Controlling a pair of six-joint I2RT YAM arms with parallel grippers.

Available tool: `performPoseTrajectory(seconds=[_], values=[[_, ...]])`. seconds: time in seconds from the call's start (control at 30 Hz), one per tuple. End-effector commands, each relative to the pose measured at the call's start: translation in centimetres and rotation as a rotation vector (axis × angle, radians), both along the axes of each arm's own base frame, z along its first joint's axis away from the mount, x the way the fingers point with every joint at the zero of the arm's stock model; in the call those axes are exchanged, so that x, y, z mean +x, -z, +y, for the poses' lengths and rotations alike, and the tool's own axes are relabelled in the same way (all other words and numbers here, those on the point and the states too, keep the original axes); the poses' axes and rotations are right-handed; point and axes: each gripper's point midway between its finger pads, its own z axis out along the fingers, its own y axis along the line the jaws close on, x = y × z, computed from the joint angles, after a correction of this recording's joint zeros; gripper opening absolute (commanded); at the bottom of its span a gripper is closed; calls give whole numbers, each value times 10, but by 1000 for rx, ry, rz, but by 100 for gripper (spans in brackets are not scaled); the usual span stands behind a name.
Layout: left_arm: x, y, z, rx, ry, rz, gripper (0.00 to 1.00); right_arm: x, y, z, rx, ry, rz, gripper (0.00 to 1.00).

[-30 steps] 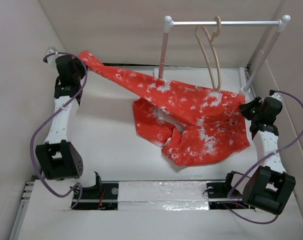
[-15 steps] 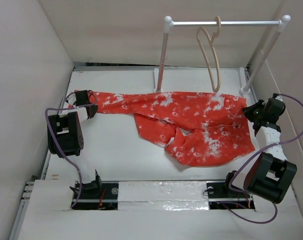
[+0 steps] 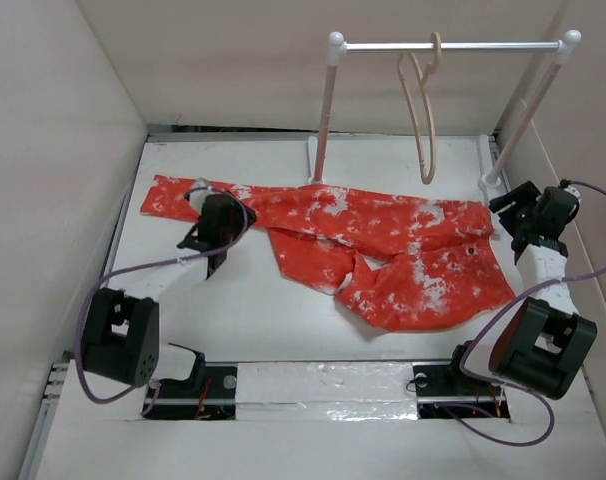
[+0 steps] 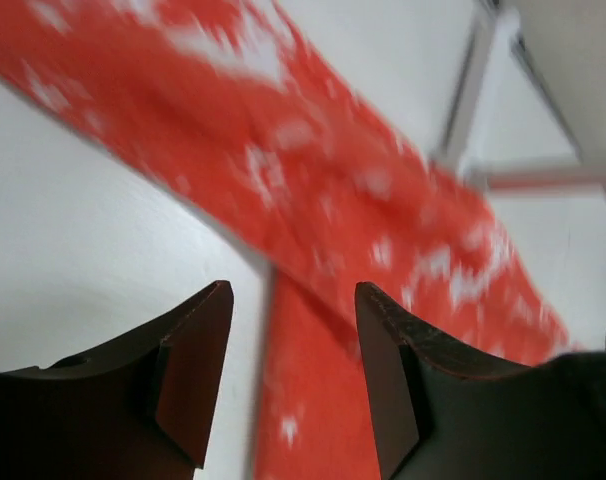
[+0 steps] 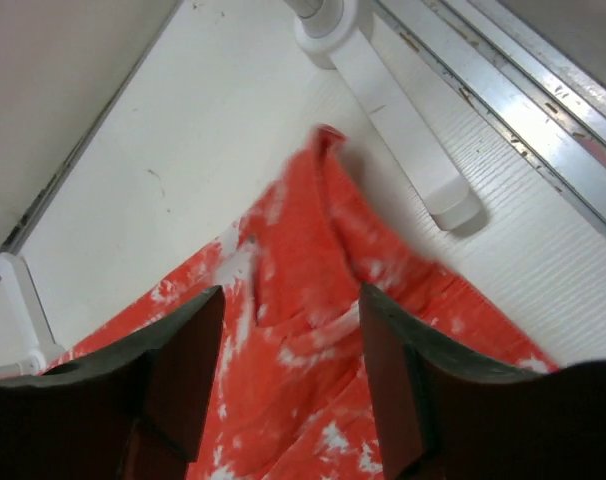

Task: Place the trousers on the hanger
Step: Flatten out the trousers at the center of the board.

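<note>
The red-orange, white-blotched trousers (image 3: 383,235) lie spread flat on the table, one long leg reaching left to about the table's left third. The pale beige hanger (image 3: 423,110) hangs empty from the rail above them. My left gripper (image 3: 221,222) hovers over the long leg, open, with nothing between its fingers; the left wrist view shows blurred trousers (image 4: 313,170) beneath the left gripper (image 4: 293,300). My right gripper (image 3: 516,205) stands open just above the waist end at the right; the right wrist view shows trousers (image 5: 303,330) under the right gripper (image 5: 293,300), held by neither finger.
The white two-post rail rack (image 3: 448,45) stands at the back of the table, its right foot (image 5: 383,90) close to the waist corner. Walls enclose the table on the left, right and back. A metal track (image 5: 523,110) runs along the right edge.
Both grippers have opened and let go of the trousers. The long leg now lies flat; the left arm has swung right over it. The right gripper has stayed at about the same height.
</note>
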Motion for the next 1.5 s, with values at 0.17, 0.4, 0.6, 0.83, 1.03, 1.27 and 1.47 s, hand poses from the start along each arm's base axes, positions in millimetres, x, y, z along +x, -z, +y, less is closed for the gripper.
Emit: performPoseTrajectory(seconds=[0.17,0.4,0.6,0.83,1.03,1.27,1.47], values=[[-76,75,-48,32,250,133,43,-8,-63,42,-132,-91,-179,77],[-88,97,-95,-17,422,160,51,-36,-14,170,-179,-486,-155,6],[-88,106,-119,-62,491,162,52,-50,35,259,-246,-787,-32,41],[-86,98,-113,-28,452,160,0,-34,59,310,-339,-881,107,55],[-91,54,-92,33,407,99,0,-13,105,300,-292,-823,213,53],[-117,0,-79,38,425,24,0,-4,125,293,-180,-809,239,51],[-135,-65,-40,102,328,-97,0,-2,128,285,-168,-765,236,52]])
